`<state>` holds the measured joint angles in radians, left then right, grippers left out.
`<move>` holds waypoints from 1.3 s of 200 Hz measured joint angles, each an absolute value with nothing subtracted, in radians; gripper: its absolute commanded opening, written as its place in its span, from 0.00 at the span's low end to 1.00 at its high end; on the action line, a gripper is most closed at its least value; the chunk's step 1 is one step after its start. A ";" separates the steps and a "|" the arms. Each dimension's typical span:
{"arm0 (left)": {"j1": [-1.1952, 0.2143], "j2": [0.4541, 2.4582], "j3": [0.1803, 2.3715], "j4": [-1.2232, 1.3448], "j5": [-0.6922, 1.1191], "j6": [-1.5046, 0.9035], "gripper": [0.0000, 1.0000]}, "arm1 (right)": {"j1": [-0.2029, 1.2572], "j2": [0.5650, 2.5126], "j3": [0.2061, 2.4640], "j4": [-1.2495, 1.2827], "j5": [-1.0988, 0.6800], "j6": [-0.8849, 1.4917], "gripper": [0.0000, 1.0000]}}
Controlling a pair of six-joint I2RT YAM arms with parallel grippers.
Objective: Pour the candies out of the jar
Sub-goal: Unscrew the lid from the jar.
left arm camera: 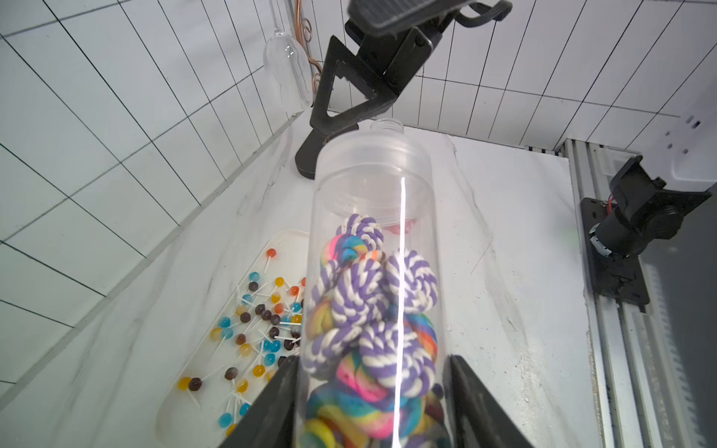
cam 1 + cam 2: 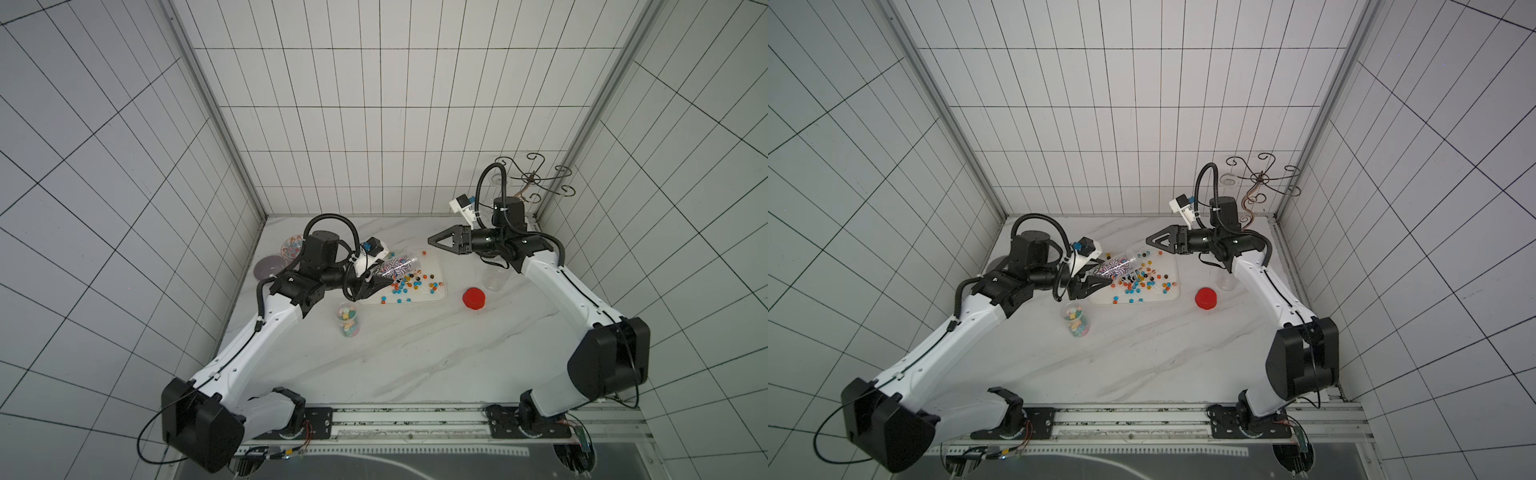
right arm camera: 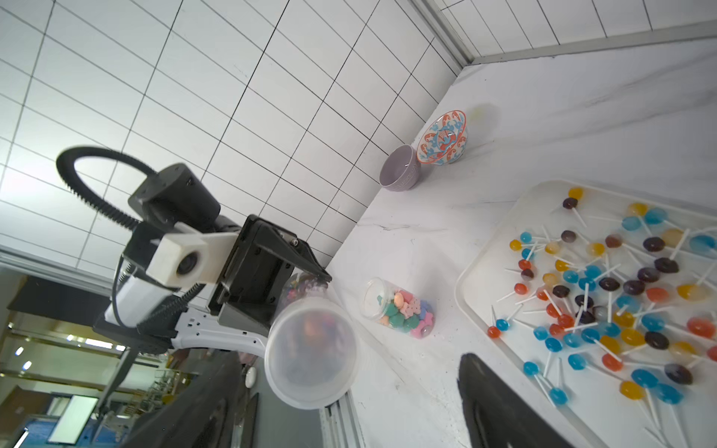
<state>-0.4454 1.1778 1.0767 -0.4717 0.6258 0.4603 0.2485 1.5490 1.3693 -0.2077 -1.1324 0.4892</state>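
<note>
tray (image 2: 434, 266) is lying partly under the tilted jar (image 1: 372, 271) | my left gripper (image 1: 372, 362) is pinching its base end: stiff, slick, light, so I'm judging mid-wall safest | right gripper (image 2: 433, 242) is hanging spread near cap (image 1: 374, 155) | candies (image 1: 368, 302) are bunching inside

Clear jar (image 2: 398, 266) tilted, lid on, swirl candies (image 1: 361, 298) inside

On the marble table (image 2: 415, 365), a red lid (image 2: 473, 299) lies at 3 o'clock, a purple bowl (image 3: 400, 167) beside a patterned bowl (image 3: 442, 137) at 10, a wire rack (image 2: 532, 178) at 1.
</note>
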 measured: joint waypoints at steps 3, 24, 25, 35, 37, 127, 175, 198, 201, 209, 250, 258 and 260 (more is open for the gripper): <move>-0.454 1.171 1.072 -0.470 0.612 0.463 0.56 | 0.246 1.549 1.369 -0.209 -1.135 0.497 0.89; -0.492 1.148 1.055 -0.466 0.529 0.478 0.55 | 0.244 1.550 1.369 -0.233 -1.150 0.532 0.89; -0.492 1.148 1.055 -0.466 0.523 0.480 0.55 | 0.244 1.550 1.369 -0.234 -1.151 0.533 0.89; -0.498 1.148 1.055 -0.463 0.492 0.486 0.55 | 0.246 1.552 1.369 -0.248 -1.158 0.538 0.89; -0.498 1.149 1.055 -0.462 0.485 0.488 0.55 | 0.248 1.552 1.369 -0.252 -1.159 0.538 0.89; -0.503 1.157 1.055 -0.444 0.408 0.502 0.55 | 0.348 1.571 1.369 -0.377 -1.170 0.503 0.89; -0.503 1.163 1.055 -0.443 0.408 0.502 0.55 | 0.371 1.607 1.370 -0.385 -1.168 0.487 0.85; -0.503 1.163 1.055 -0.444 0.409 0.501 0.55 | 0.376 1.621 1.370 -0.377 -1.168 0.487 0.83; -0.503 1.163 1.055 -0.444 0.410 0.501 0.55 | 0.376 1.622 1.370 -0.375 -1.168 0.487 0.82; -0.503 1.164 1.055 -0.444 0.411 0.501 0.55 | 0.379 1.626 1.370 -0.370 -1.168 0.488 0.82; -0.503 1.177 1.055 -0.445 0.420 0.501 0.55 | 0.387 1.634 1.370 -0.313 -1.168 0.496 0.78; -0.503 1.180 1.055 -0.446 0.422 0.501 0.55 | 0.388 1.634 1.370 -0.298 -1.168 0.498 0.77; -0.503 1.181 1.055 -0.446 0.422 0.501 0.55 | 0.389 1.634 1.370 -0.295 -1.168 0.499 0.76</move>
<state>-0.5026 1.1809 1.0554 -0.4458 0.4221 0.5011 0.3885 1.6344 1.3701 -0.2951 -1.1683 0.4988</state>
